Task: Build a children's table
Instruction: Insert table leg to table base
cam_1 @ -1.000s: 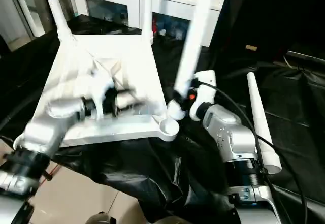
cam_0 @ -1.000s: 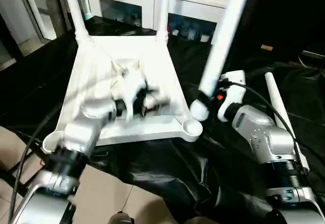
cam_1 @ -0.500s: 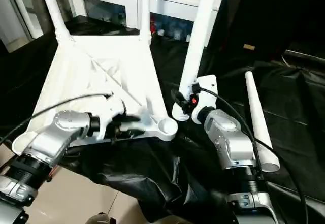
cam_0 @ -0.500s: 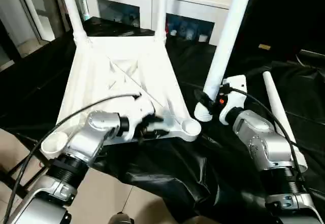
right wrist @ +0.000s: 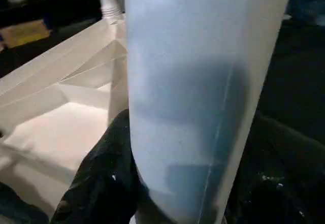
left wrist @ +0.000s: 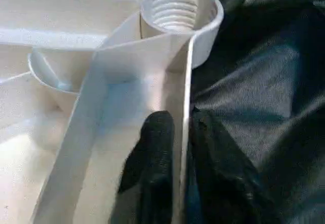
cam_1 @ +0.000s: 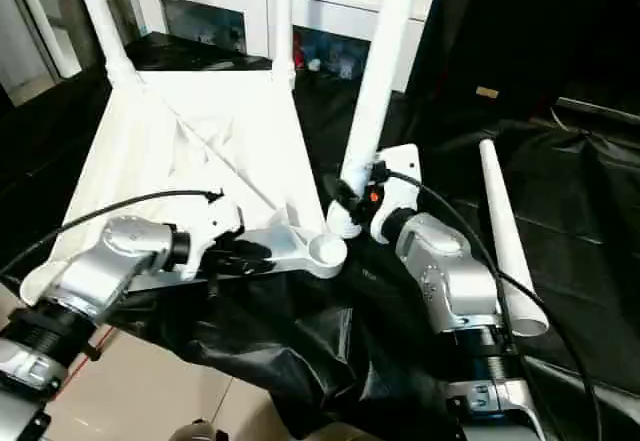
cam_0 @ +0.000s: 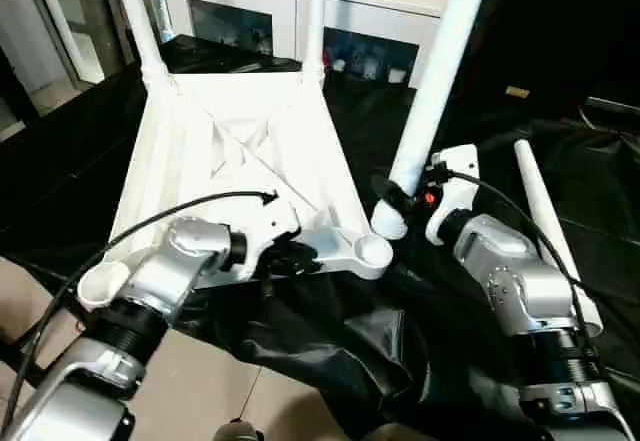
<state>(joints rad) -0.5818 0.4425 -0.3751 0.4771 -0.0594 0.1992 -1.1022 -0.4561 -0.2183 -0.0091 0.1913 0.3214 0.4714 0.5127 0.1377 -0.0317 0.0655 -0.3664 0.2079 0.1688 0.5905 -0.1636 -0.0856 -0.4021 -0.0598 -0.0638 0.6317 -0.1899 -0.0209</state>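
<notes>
The white tabletop (cam_0: 230,151) lies underside up on black cloth, with two legs (cam_0: 135,16) standing in its far corner sockets. My left gripper (cam_0: 293,257) is shut on the near rim wall (left wrist: 184,107), one black finger (left wrist: 155,148) on each side, just beside the threaded near-right socket (left wrist: 177,5). My right gripper (cam_0: 398,197) is shut on a third leg (cam_0: 440,71). That leg is held nearly upright, its lower end (cam_0: 388,223) close beside that socket (cam_0: 372,251). A fourth leg (cam_0: 545,221) lies on the cloth at the right.
Black cloth (cam_0: 330,341) is draped over the floor under the tabletop and bunches up in front of it. A white glass-door cabinet (cam_0: 250,6) stands right behind the tabletop. Bare tiled floor (cam_0: 200,381) shows at the near left. The near-left socket (cam_0: 100,283) holds nothing.
My left arm came from the tabletop's middle to its near rim, and its fingers closed on the rim wall. The right arm shifted the leg's lower end slightly toward the near-right socket.
</notes>
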